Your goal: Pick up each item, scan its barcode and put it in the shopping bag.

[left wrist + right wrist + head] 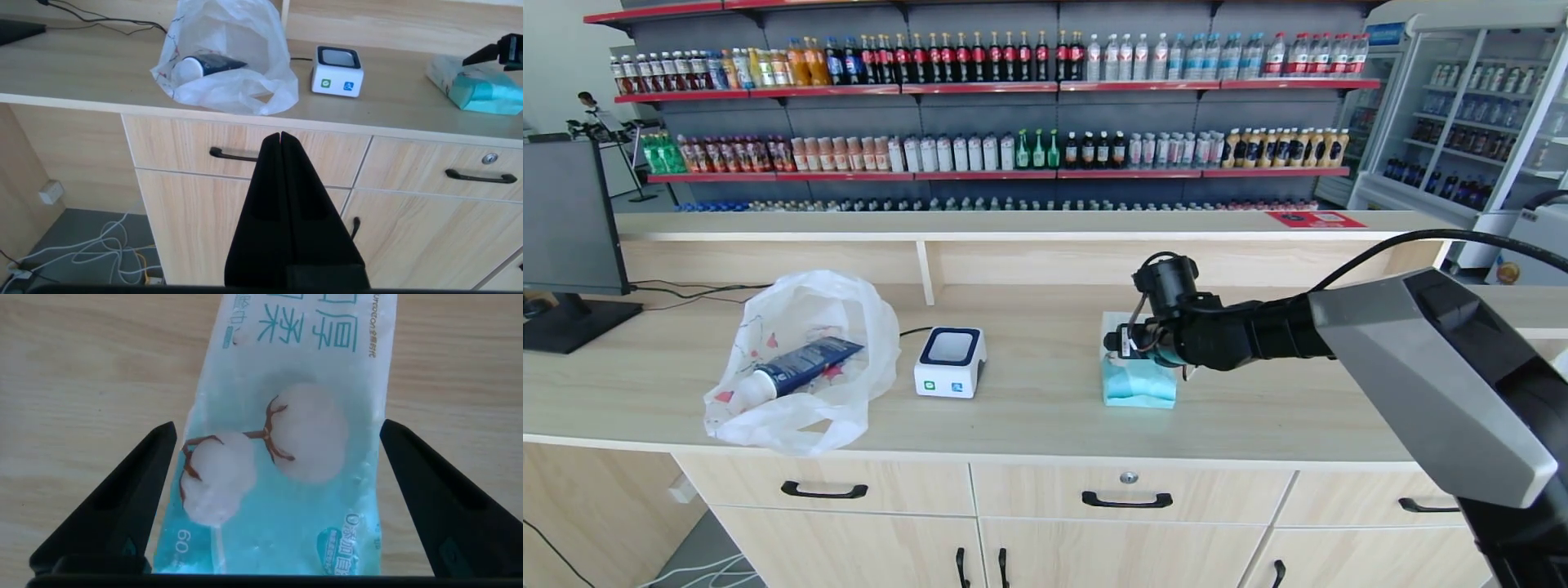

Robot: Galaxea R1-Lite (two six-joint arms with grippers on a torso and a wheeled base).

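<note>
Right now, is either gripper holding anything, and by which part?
Nothing is held. The right gripper stands open astride the tissue pack; the left gripper is shut and empty.

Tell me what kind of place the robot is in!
Most likely a small shop's checkout. Behind the counter are shelves of bottled drinks and a glass-door fridge, and on it a barcode scanner beside a shopping bag.

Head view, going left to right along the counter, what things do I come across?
The monitor, the shopping bag, the scanner, the tissue pack.
</note>
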